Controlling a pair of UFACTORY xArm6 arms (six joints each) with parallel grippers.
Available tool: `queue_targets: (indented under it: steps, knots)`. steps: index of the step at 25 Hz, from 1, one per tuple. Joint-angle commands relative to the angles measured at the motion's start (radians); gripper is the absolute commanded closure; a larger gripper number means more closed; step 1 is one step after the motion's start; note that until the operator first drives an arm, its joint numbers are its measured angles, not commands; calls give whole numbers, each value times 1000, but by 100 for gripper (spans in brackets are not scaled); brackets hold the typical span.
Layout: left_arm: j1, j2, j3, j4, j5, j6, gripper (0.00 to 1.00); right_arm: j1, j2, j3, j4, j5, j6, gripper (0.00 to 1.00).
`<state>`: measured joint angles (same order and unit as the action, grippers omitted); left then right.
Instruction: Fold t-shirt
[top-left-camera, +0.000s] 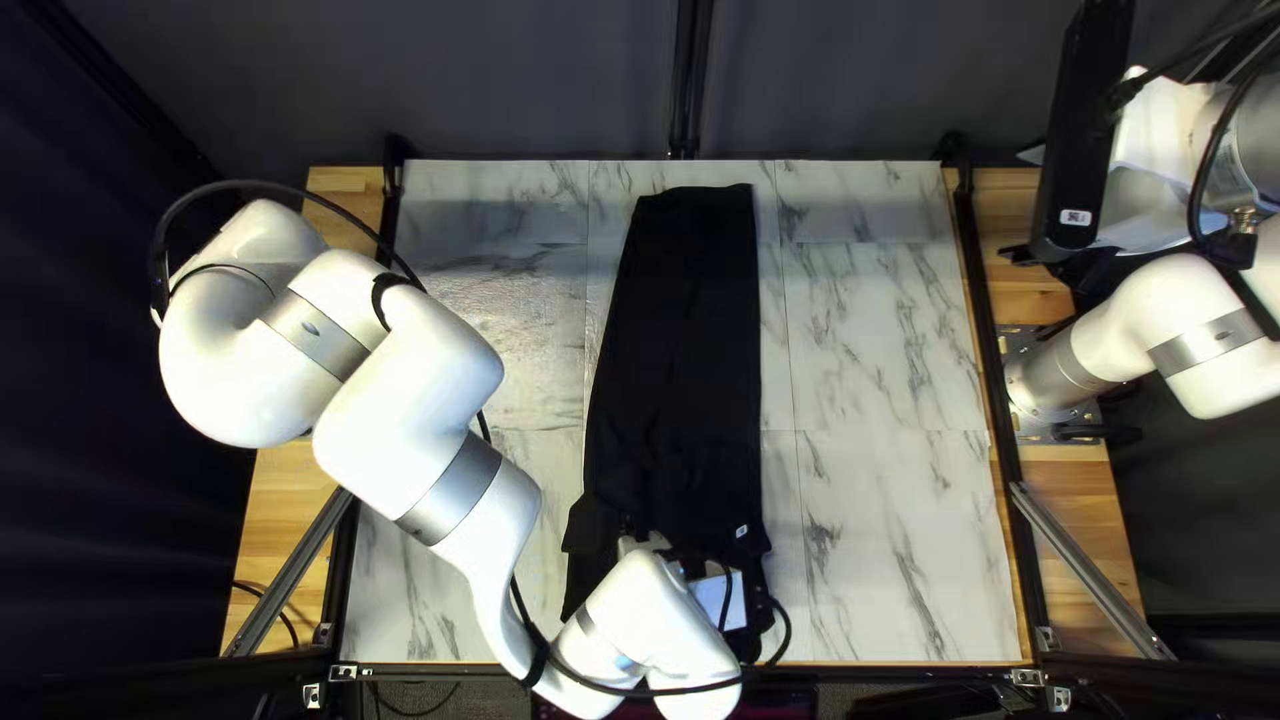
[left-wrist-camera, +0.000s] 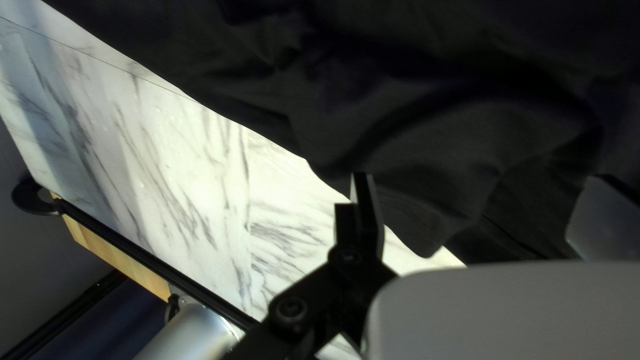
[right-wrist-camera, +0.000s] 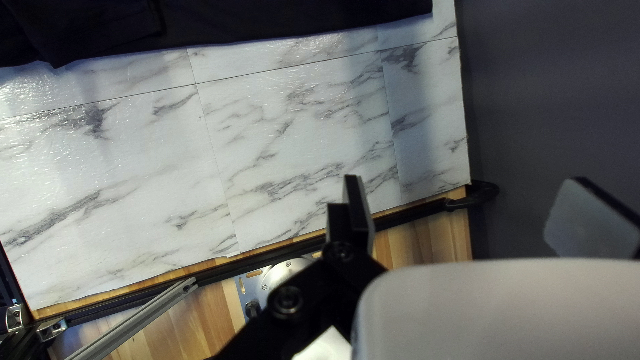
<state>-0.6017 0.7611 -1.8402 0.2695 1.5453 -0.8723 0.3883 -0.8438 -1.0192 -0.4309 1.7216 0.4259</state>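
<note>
The left gripper is spread wide, its two fingers far apart and nothing pinched between them. Black cloth of the shirt lies ahead of it and reaches in under the gap; whether a finger touches the cloth, I cannot tell. From there the shirt runs away as a long, narrow strip down the middle of the table, its long axis going from the near edge to the far edge, a little ragged and wider at the near end. That near end is where the left arm reaches, so the left gripper is clearly the closer of the two. The right gripper is also wide and holds nothing; the right arm stands off at the right of the top left view, with a broad stretch of table between it and the shirt's long side. The sides look folded in already, so my guess is that what is left is shortening the strip: take the near end and carry it toward the far one, along the long axis. A grip off to one side could twist the strip, and a shallow one might catch only the top layer.
</note>
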Motion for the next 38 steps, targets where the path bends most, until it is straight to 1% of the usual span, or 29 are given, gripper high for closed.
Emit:
queue_targets:
  steps: [1,13,22,27,31,38]
  knots:
    - [-6,5,0,-5,0,-4,0,0,0,0,0,0,0,0]
    - [5,-10,62,-19,-50,-13,0,0,0,0,0,0,0,0]
    - [-7,-7,73,-33,-76,-25,0,0,0,0,0,0,0,0]
    - [1,-2,89,-38,-109,-23,0,0,0,0,0,0,0,0]
    - [3,1,68,-31,-96,-18,0,0,0,0,0,0,0,0]
    - [22,13,57,-15,-106,-4,0,0,0,0,0,0,0,0]
